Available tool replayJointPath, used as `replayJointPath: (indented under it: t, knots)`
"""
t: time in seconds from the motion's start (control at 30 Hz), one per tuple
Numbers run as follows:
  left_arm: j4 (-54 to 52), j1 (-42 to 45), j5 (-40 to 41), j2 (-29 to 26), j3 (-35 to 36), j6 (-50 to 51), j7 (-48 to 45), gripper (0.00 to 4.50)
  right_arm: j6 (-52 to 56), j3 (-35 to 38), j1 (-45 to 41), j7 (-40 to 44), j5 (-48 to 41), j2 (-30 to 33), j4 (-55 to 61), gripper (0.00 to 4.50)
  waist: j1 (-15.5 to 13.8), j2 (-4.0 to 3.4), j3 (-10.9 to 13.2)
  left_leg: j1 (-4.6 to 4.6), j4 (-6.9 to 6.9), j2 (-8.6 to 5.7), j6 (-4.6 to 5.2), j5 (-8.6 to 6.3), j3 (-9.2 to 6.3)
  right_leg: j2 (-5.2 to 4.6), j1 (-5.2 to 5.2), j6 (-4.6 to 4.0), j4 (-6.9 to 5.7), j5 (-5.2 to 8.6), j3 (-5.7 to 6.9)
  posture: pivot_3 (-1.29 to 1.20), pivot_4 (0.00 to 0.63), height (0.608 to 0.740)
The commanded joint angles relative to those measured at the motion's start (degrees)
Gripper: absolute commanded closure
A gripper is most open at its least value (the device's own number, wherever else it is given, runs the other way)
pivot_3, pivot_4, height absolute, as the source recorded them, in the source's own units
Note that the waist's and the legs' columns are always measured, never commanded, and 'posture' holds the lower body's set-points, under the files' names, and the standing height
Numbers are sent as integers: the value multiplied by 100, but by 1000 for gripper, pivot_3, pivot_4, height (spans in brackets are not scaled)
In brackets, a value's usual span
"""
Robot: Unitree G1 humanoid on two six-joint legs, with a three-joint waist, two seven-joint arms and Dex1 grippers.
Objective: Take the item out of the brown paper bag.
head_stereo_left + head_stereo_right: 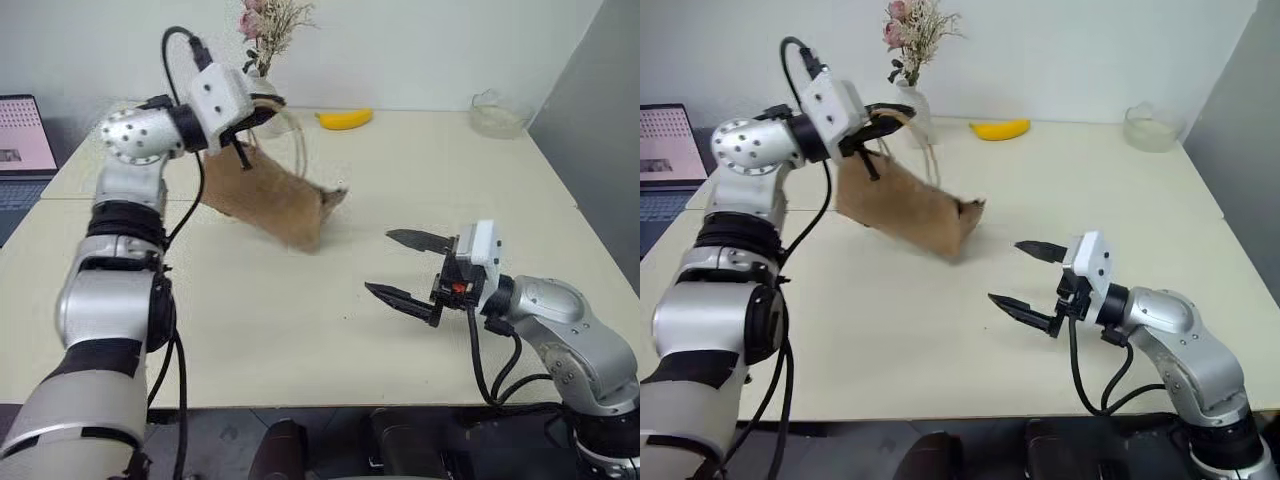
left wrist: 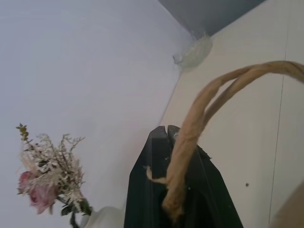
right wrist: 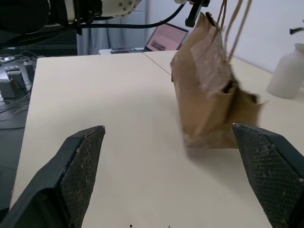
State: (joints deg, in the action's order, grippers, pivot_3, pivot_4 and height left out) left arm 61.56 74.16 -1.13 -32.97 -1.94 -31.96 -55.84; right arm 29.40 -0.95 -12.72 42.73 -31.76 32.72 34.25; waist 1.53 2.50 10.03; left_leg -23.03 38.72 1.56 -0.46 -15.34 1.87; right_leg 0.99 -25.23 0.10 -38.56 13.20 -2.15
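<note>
Bag dangling by both cords, nothing underneath to catch a spill.

Left pincer (image 1: 262,112) clenched on the looped cord handles (image 2: 190,137), up at 11 o'clock over the surface (image 1: 330,330); brown paper bag (image 1: 268,196) hanging slanted below it, low corner down near the middle, touching or just above, hard to call. Fruit-like item tucked out of sight, presumably inside. Right pincer (image 1: 404,266) released, jaws spread wide, waiting at 4 o'clock, well apart from the bag. Risks: thin cords slipping through the fingertips and dropping the lot; tilted mouth letting the item roll out toward the edge; swinging bag dodging the right pincer's reach; wide jaws crushing crumpled paper instead of finding the item. Banana (image 1: 345,119) and vase (image 1: 916,110) at 12 o'clock, close enough for a swing to knock.
</note>
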Motion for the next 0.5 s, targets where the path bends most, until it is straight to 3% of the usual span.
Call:
replayJointPath:
  t: [0.03,0.5]
  knots:
    - [191,524,98,209,147,225,209,4486,44,239,124,-184,-101,62,323,0,2,1,1,0,0,0,0,0,-1,2,0,0,1,0,0,0,150,740]
    - [1001,1019,-7,1217,134,326,631,4486,113,412,541,-703,-64,41,567,0,16,2,1,2,-1,-4,0,0,-1,8,2,3,-1,1,-3,0,150,740]
